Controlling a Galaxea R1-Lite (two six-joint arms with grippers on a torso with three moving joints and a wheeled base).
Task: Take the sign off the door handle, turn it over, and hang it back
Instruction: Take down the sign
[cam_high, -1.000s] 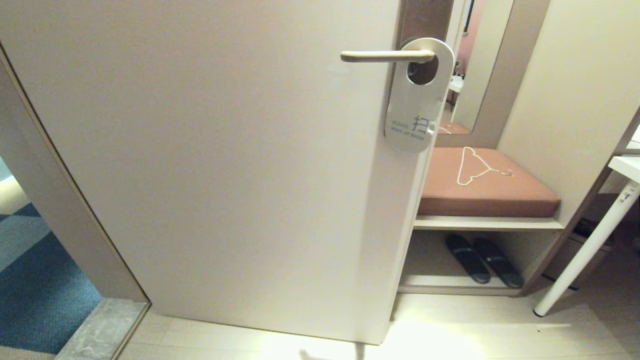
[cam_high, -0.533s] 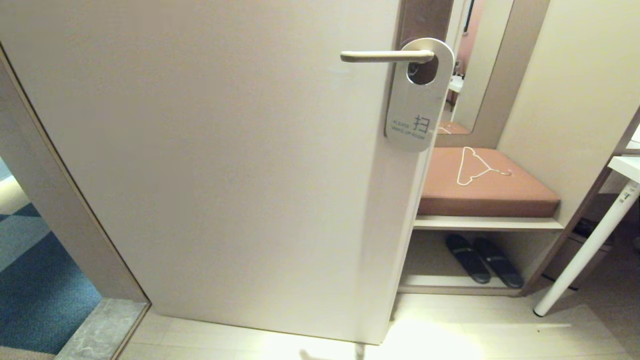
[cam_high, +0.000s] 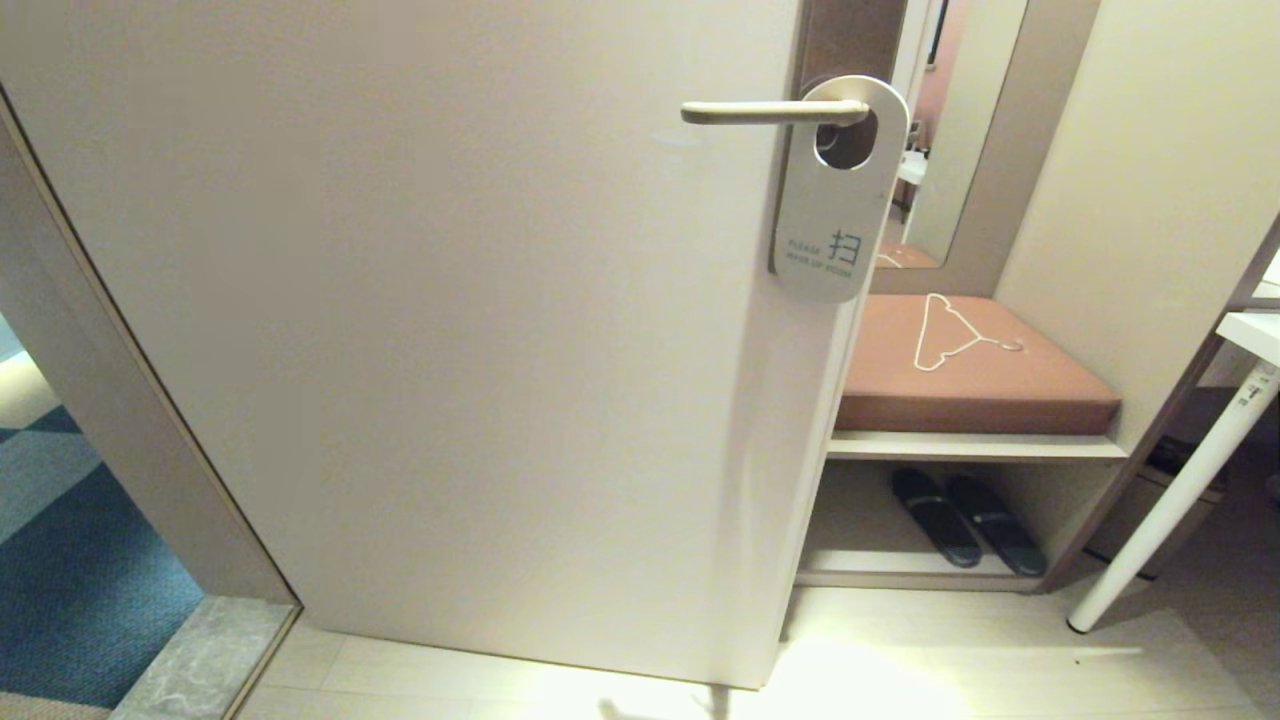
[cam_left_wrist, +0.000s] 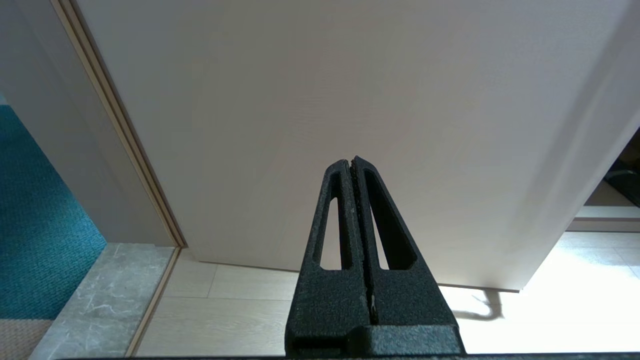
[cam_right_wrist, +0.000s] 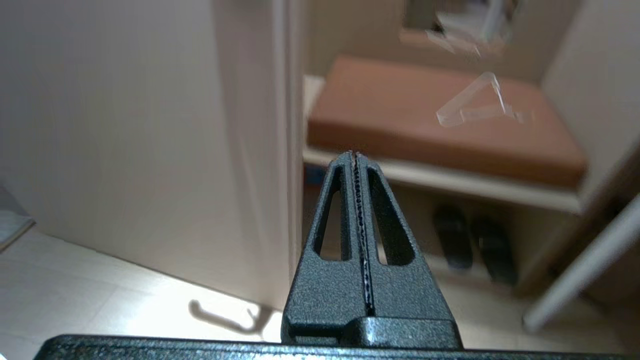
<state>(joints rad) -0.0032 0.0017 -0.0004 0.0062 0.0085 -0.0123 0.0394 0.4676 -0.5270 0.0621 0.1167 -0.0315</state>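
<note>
Pale rounded-end sign (cam_high: 838, 195) hanging off the door handle (cam_high: 772, 112), white "PLEASE MAKE UP ROOM" side facing out, lever poking through the big oval hole up top. Dangling pretty much straight down along the door edge. Slim champagne-coloured lever sitting level on a tall brown backplate.

white sign (cam_high: 835, 205) on door handle (cam_high: 770, 112), Chinese character 扫, seemingly "PLEASE MAKE UP ROOM"

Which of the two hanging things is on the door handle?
The sign, hooked over the door handle. The white wire clothes hanger lies flat on the brown cushion.
</note>
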